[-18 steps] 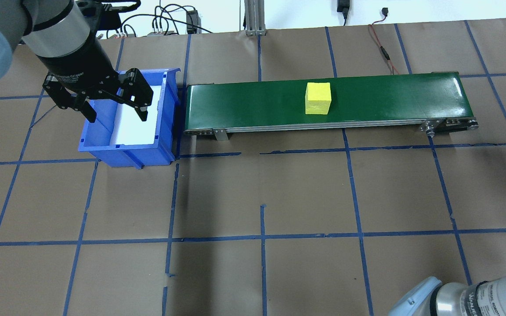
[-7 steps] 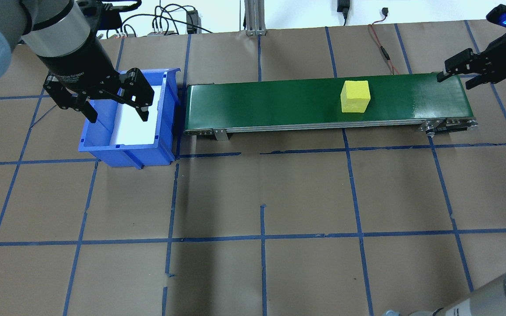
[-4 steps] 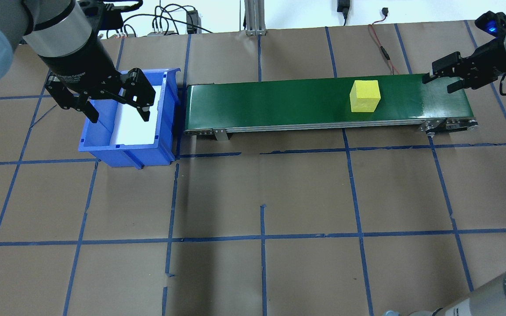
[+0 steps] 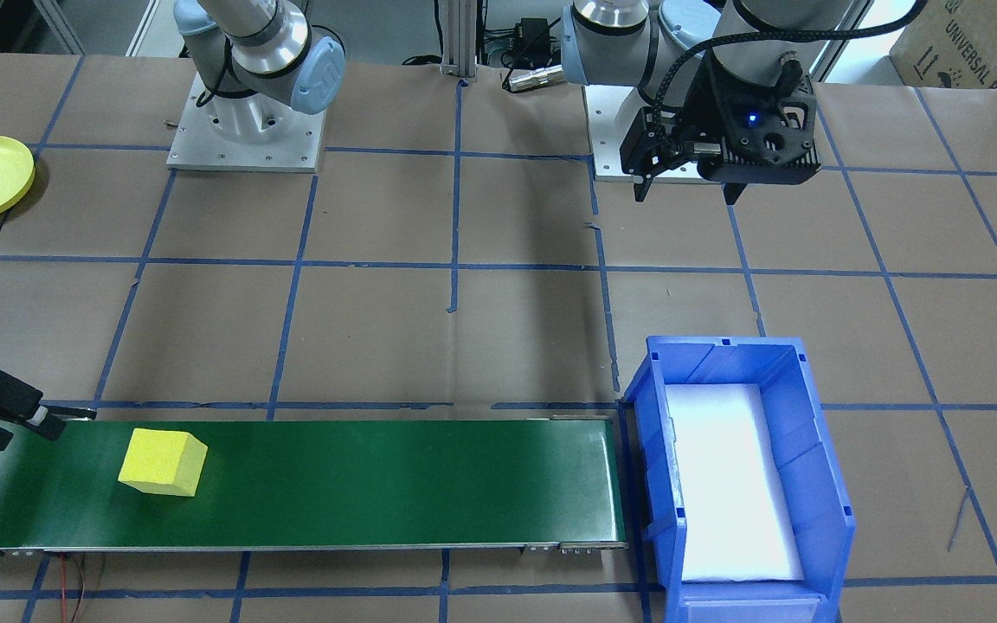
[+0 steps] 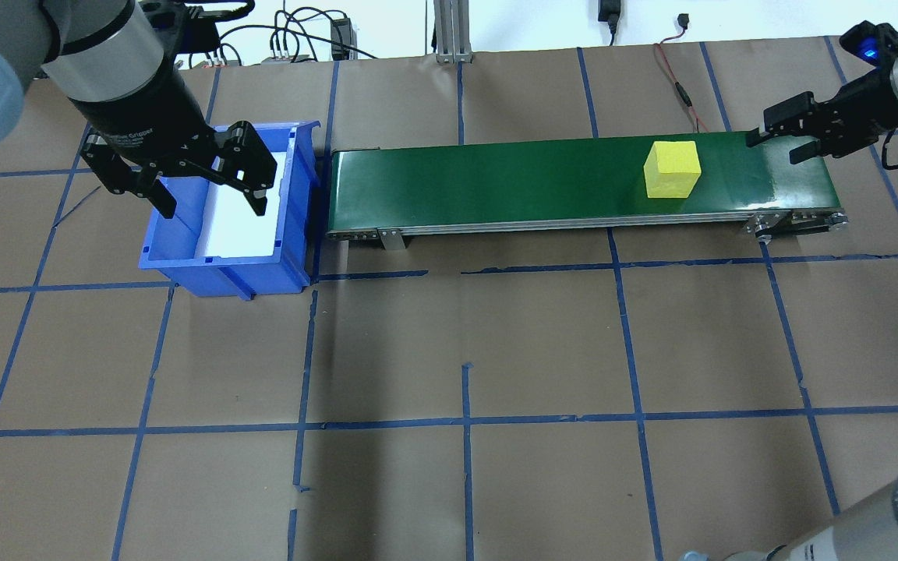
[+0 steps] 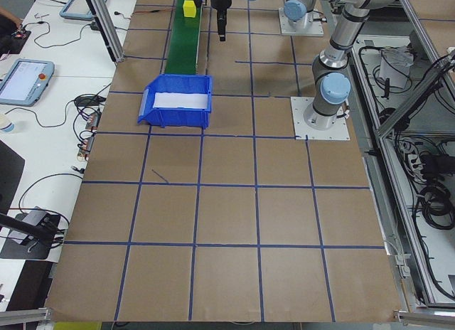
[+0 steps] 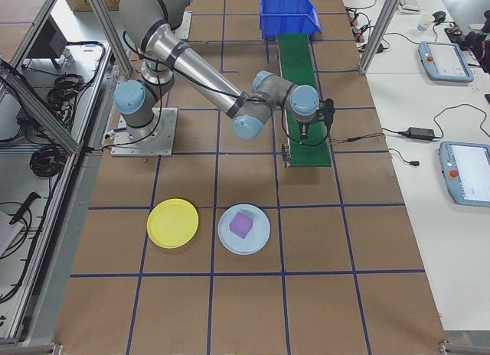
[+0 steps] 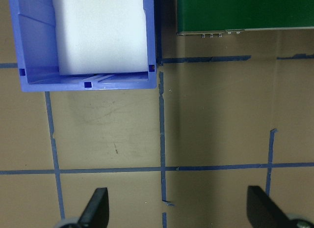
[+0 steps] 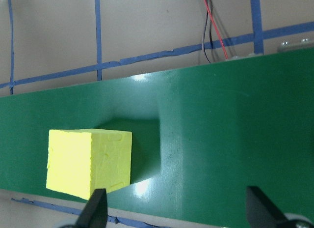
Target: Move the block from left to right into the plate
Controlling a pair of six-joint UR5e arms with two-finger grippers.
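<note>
yellow block (image 5: 672, 168) sits near the right end of the green belt (image 5: 496, 183); right gripper (image 5: 784, 139) waits open, left gripper (image 5: 207, 181) open over the table. A late grab risks it rolling off the end

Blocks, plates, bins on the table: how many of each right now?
Blocks: 2, yellow on the belt, purple on the blue plate
Plates: 2, yellow, blue
Bins: 1
Total: 5
</note>
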